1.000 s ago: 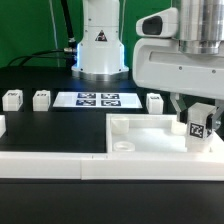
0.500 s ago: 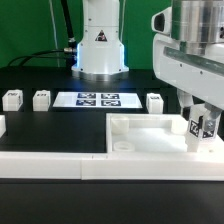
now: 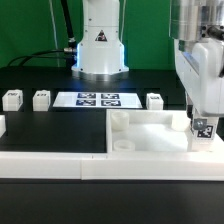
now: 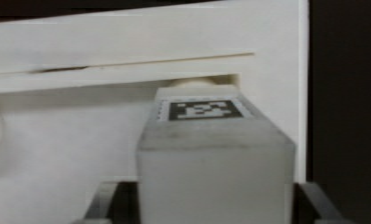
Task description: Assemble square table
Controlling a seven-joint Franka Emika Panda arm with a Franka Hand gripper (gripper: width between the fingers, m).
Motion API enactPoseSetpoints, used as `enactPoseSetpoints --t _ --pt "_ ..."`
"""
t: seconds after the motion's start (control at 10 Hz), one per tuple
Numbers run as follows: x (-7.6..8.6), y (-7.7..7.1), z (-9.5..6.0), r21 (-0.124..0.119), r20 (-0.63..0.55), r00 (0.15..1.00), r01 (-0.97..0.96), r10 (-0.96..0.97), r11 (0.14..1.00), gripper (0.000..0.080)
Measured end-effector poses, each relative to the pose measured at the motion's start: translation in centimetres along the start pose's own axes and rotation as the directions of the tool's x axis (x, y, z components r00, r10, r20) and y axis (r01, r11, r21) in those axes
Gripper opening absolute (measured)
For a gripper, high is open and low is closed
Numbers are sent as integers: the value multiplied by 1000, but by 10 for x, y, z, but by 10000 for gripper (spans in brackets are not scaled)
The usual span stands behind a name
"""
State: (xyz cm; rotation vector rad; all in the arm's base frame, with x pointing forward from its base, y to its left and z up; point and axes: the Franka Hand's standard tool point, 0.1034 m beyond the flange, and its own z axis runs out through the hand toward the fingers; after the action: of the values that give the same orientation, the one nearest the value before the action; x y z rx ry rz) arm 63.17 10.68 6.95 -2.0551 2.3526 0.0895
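Note:
The white square tabletop (image 3: 150,136) lies at the front of the table on the exterior view's right, tray side up, with a round socket (image 3: 121,144) at its near corner. My gripper (image 3: 203,122) is shut on a white tagged leg (image 3: 202,129) and holds it upright over the tabletop's corner on the exterior view's right, its lower end at the tray floor. In the wrist view the leg (image 4: 214,150) fills the space between my fingers, its tag facing the camera, with the tabletop (image 4: 93,110) behind it. Three more legs (image 3: 155,101), (image 3: 41,98), (image 3: 12,99) stand on the table.
The marker board (image 3: 97,99) lies flat at the table's middle, in front of the robot base (image 3: 100,50). A long low white wall strip (image 3: 50,164) runs along the front edge. Another white piece (image 3: 2,125) shows at the exterior view's left edge.
My gripper has turned in place with the leg, keeping it upright at the tabletop's corner.

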Motion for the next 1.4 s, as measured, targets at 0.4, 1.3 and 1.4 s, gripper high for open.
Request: enactPoseSetpoints --t 0.4,1.3,1.4 --pt "-3 0 0 13 0 997 73 -73 997 644" --pt "-18 4 3 25 -83 538 842 -839 538 649" --pt "-22 4 5 14 -105 431 902 -896 431 649"
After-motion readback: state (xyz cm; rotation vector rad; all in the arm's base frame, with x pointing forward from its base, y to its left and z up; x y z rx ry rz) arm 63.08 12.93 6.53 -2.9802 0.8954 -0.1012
